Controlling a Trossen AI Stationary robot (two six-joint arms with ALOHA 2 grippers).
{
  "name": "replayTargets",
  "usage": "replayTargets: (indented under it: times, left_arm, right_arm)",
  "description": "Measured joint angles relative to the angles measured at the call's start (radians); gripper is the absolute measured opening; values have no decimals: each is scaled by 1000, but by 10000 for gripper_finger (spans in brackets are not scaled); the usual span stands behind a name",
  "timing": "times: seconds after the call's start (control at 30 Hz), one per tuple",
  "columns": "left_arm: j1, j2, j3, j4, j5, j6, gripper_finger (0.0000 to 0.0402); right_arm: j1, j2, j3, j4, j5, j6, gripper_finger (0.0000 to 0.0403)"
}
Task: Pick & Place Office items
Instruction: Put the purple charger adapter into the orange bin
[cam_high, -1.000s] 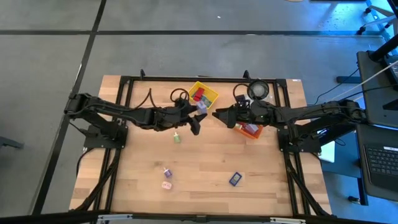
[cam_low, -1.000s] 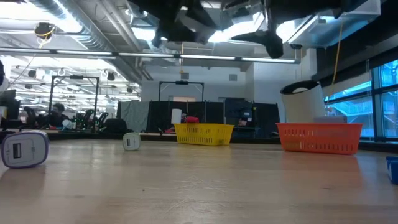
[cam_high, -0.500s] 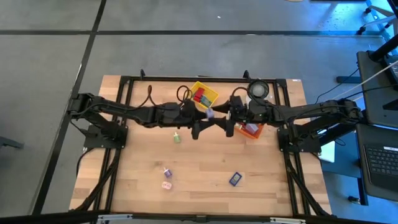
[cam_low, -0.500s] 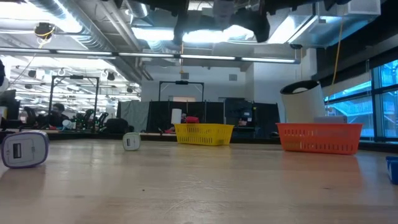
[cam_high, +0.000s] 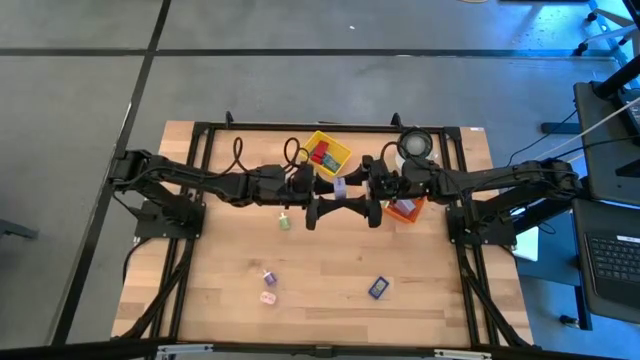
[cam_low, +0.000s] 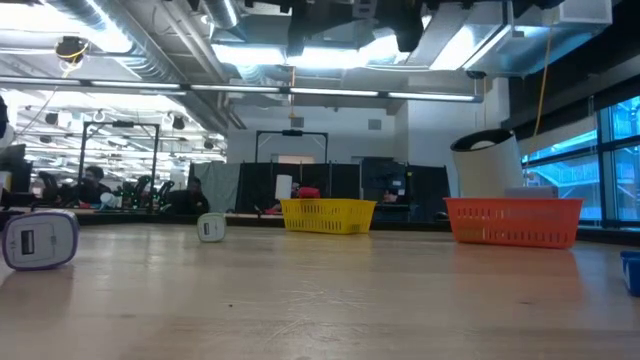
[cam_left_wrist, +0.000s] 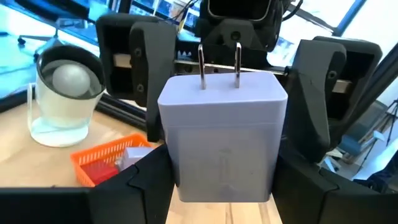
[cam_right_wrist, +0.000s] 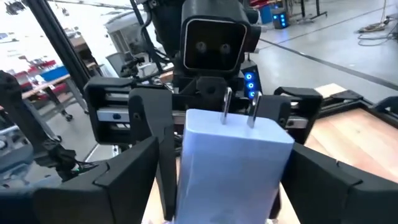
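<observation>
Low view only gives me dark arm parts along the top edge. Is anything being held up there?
Observer: Yes. The left gripper is shut on a lavender charger with two metal prongs, held off the table.
Operator: And the right gripper?
Observer: The right gripper is open. Its fingers straddle the charger, outside the left fingers.
Operator: Where over the table is this?
Observer: Toward the far middle, close to the yellow bin. The orange bin sits partly under the right arm.
</observation>
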Motion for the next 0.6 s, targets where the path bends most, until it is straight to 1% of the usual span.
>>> replayTargets:
  times: [0.1,0.2,0.33,0.5,0.6]
  left_arm:
    - [0,1,0,25,-1,34,215]
    - [0,1,-1,25,-5,50,215]
    - [0,1,-1,29,-5,54,215]
    - [0,0,0,28,-4,63,215]
    - [0,0,0,27,-5,64,215]
  right_arm:
    - [1,6,0,14,-4,32,312]
    - [1,8,0,21,-13,39,301]
    - [0,9,0,34,-22,41,271]
    - [0,10,0,38,-23,46,216]
    - [0,10,-1,38,-25,46,211]
